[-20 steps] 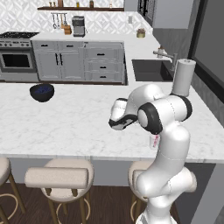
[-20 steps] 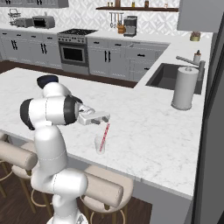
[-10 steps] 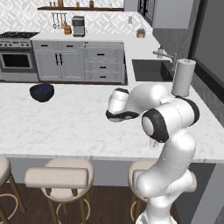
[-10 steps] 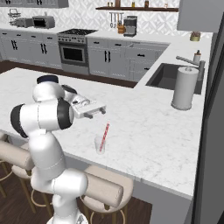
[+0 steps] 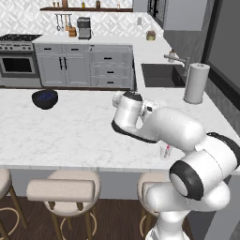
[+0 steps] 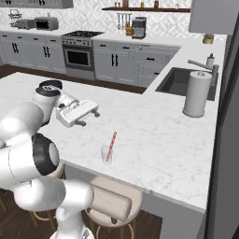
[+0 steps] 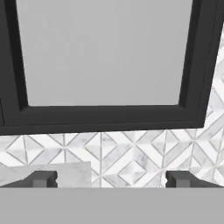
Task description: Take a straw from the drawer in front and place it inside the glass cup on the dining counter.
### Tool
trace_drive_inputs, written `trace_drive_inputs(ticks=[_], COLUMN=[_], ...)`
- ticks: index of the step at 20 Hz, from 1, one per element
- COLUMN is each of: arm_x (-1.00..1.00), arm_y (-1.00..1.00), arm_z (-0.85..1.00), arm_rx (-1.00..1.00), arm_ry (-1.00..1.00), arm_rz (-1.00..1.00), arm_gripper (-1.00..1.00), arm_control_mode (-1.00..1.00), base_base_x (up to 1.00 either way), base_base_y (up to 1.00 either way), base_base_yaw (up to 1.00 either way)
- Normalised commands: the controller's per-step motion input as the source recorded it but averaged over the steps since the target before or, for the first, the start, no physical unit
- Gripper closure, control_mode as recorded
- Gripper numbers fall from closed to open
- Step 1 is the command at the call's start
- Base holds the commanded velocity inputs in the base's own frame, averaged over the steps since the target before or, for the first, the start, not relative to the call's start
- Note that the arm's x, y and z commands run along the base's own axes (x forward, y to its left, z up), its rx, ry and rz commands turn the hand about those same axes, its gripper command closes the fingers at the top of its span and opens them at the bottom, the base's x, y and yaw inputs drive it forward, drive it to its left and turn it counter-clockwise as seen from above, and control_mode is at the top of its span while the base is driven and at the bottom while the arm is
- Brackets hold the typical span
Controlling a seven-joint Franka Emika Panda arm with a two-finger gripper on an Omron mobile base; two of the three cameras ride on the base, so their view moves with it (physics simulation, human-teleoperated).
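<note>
A small glass cup (image 6: 106,154) stands near the front edge of the white marble dining counter (image 6: 154,135). The thin red-pink straw (image 6: 111,145) leans inside it, its top poking above the rim. From the left base view the cup (image 5: 165,152) and the straw (image 5: 168,150) peek out just below my forearm, on the counter (image 5: 70,131). My gripper (image 6: 89,117) hovers above the counter, up and to the left of the cup, apart from it. It is open and empty. In the hand view the gripper (image 7: 111,179) has its fingertips (image 7: 41,179) wide apart, facing a dark-framed window. The drawer is out of view.
A paper towel roll (image 6: 196,94) stands by the dark sink (image 6: 179,80) at the counter's right end. A dark bowl (image 5: 45,99) sits far left on the counter. Padded stools (image 5: 63,188) line the near edge. Grey cabinets and a stove run along the back wall.
The jaws opened and left the straw standing in the cup. The hand then rose and swung away to the cup's upper left, turning to face the window.
</note>
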Motion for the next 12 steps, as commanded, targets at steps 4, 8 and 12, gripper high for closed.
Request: trace_drive_inputs(ticks=[4, 8, 12], arm_x=[-0.99, -0.79, -0.48], arm_y=[-0.07, -0.27, -0.47], arm_z=[0.47, 0.42, 0.34], arm_rx=[0.28, 0.35, 0.43], arm_ry=[-0.04, -0.01, 0.01], arm_rz=[0.39, 0.42, 0.42], arm_gripper=[-1.00, -1.00, -1.00], arm_control_mode=[-1.00, -1.00, -1.00], base_base_x=[0.00, 0.00, 0.00], base_base_y=[0.00, 0.00, 0.00], base_base_yaw=[0.00, 0.00, 0.00])
